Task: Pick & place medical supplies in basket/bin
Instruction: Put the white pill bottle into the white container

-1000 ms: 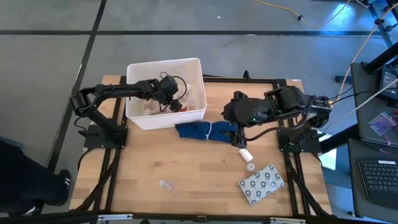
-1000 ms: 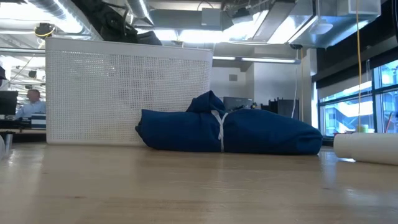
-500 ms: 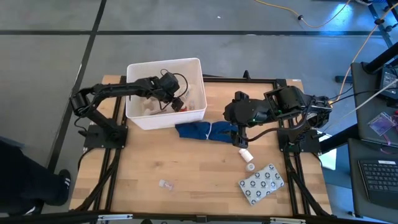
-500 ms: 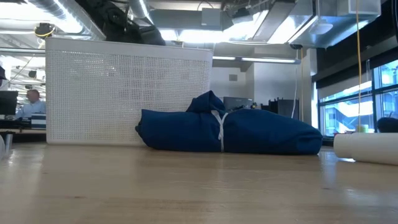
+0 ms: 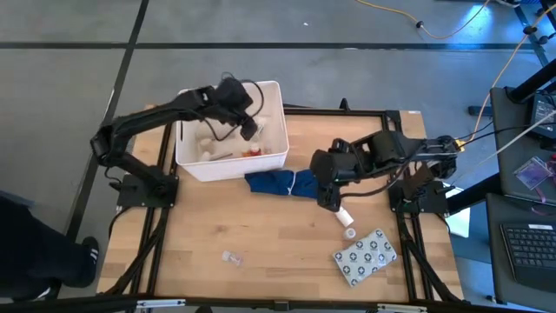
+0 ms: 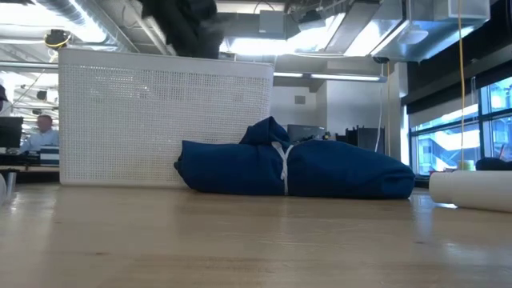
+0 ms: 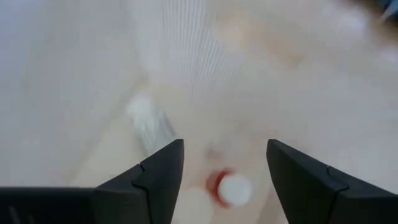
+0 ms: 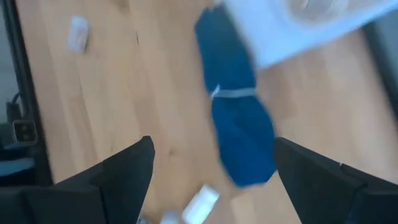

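Note:
The white bin (image 5: 228, 165) stands at the table's far left; in the low view its perforated wall (image 6: 164, 116) shows. My left gripper (image 5: 247, 127) hangs open above the bin's inside. Below it, on the bin floor, lie an orange pill bottle (image 7: 229, 188) and a gauze roll (image 7: 149, 122). My right gripper (image 5: 328, 191) is open above the right end of the dark blue cloth (image 5: 282, 183), touching nothing. Two white vials (image 5: 343, 214) (image 5: 349, 233), the blister pack (image 5: 365, 256) and a small clear vial (image 5: 231, 257) lie on the table.
The blue cloth bundle (image 6: 292, 168) lies against the bin's near right corner. A white vial (image 6: 472, 190) shows at the low view's right edge. Bare wood stretches across the table's near left part. A person sits in the room far behind the table.
My left gripper has risen from low inside the bin to well above its floor; the orange bottle stays in the bin. My right gripper has come down a little, still over the cloth's right end.

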Tool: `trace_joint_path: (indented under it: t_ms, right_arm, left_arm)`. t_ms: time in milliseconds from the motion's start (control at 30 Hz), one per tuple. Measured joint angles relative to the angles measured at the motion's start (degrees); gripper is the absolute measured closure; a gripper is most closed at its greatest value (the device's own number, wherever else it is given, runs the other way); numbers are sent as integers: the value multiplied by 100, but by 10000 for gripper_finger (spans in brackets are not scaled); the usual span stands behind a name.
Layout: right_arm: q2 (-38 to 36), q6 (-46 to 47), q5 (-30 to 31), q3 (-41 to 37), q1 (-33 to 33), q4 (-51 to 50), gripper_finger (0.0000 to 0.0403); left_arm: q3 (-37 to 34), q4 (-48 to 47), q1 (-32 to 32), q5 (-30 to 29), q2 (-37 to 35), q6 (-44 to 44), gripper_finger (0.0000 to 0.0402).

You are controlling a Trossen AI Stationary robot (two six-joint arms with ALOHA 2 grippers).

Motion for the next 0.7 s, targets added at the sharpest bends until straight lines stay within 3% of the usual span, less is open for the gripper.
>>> trace_joint_path:
  t_ms: [267, 367, 533, 700]
  right_arm:
    - [-796, 1325, -791, -2121, 2, -6, 76]
    - [-1303, 1960, -806, -3102, 25, 119, 76]
    - [-1965, 2458, -808, -4719, 345, 1124, 76]
    - [-1946, 2926, -978, -5991, 603, 2015, 76]
  left_arm:
    - [337, 523, -353, 0, -949, -261, 188]
    - [337, 659, -685, -4, -1207, -272, 190]
    - [337, 902, -1323, -147, -1391, -134, 190]
    - [337, 1145, -1726, -224, -1348, -68, 190]
